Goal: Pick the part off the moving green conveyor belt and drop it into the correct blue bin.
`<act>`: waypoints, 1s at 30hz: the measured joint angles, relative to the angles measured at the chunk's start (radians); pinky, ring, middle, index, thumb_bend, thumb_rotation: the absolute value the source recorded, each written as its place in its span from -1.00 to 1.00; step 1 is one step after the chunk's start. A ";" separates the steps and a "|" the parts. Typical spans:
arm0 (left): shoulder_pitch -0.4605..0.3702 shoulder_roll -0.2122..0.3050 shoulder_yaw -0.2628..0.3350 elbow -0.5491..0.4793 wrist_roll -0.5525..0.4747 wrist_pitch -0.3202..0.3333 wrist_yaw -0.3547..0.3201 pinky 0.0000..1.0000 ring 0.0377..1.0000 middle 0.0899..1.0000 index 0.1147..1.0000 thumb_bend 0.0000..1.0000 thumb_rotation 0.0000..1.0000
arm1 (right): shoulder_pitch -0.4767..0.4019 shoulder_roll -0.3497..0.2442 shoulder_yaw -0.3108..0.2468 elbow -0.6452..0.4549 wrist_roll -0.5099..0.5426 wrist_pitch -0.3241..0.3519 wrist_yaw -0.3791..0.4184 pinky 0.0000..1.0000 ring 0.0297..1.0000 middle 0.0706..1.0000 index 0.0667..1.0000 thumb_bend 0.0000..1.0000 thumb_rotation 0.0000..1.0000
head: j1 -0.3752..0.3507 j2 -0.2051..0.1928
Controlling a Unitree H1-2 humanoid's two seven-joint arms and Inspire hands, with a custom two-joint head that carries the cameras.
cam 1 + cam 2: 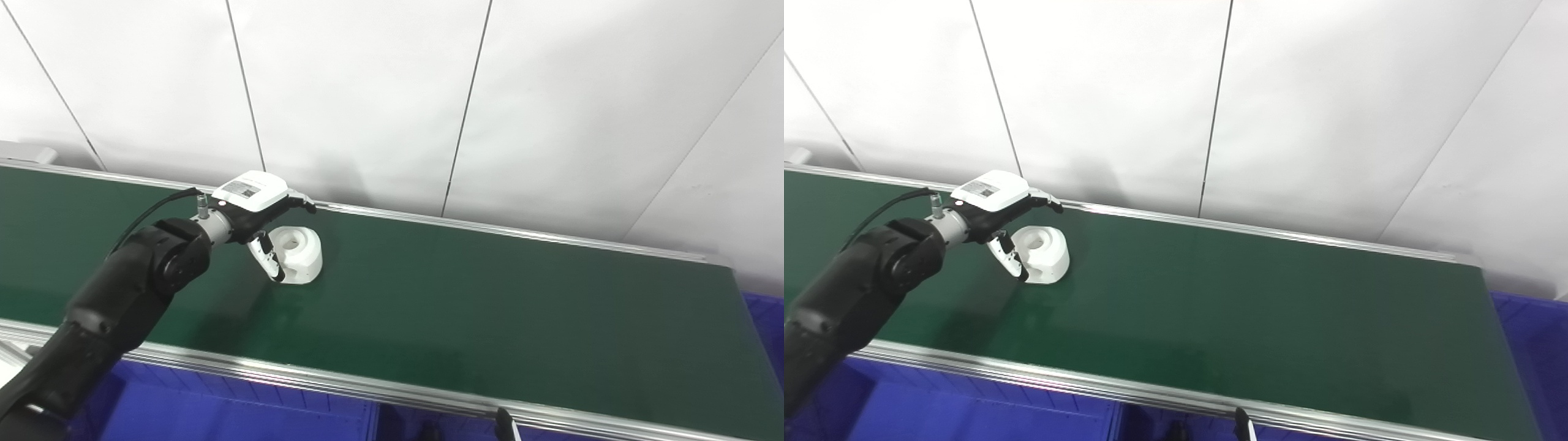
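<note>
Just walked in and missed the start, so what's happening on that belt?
The robot's left hand is reaching over a white part lying on the green conveyor belt. Its fingers are spread around the part, not yet closed. Blue bins sit below the belt's near edge. The right hand is barely in view at the bottom.

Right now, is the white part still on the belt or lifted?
On the belt: the white part rests on the green belt, left robot hand open around it.

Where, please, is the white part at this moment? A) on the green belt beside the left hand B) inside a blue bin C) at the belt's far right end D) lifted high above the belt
A: the white part rests on the green belt, with the left hand reaching over it.
</note>
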 measured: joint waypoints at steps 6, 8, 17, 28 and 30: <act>-0.008 -0.044 -0.018 0.073 0.002 -0.002 0.083 0.61 0.69 0.68 0.62 1.00 -0.58 | 0.003 0.003 0.001 0.000 -0.004 0.000 0.000 1.00 1.00 1.00 1.00 0.74 1.00 | -0.012 0.006; -0.008 -0.066 -0.031 0.085 -0.010 0.000 0.076 0.58 0.67 0.66 0.61 1.00 -0.53 | 0.003 0.004 0.000 0.000 -0.007 0.000 0.000 1.00 1.00 1.00 1.00 0.74 1.00 | -0.012 0.008; -0.021 -0.129 -0.068 0.085 -0.053 0.039 0.040 0.17 0.39 0.45 0.38 1.00 -0.54 | 0.004 0.019 0.001 0.000 -0.022 0.000 -0.001 1.00 1.00 1.00 1.00 0.72 1.00 | -0.023 0.009; -0.017 -0.157 -0.103 0.089 -0.094 0.045 0.084 -0.19 -0.13 0.02 -0.10 0.18 -0.98 | 0.007 0.024 0.000 -0.001 -0.022 0.000 0.000 1.00 1.00 1.00 1.00 0.70 1.00 | -0.032 0.015; -0.020 -0.158 -0.140 0.090 -0.039 0.041 0.137 -0.30 -0.25 -0.07 -0.09 0.03 -1.00 | 0.007 0.024 0.000 -0.002 -0.021 0.000 0.001 1.00 1.00 1.00 1.00 0.71 1.00 | -0.034 0.017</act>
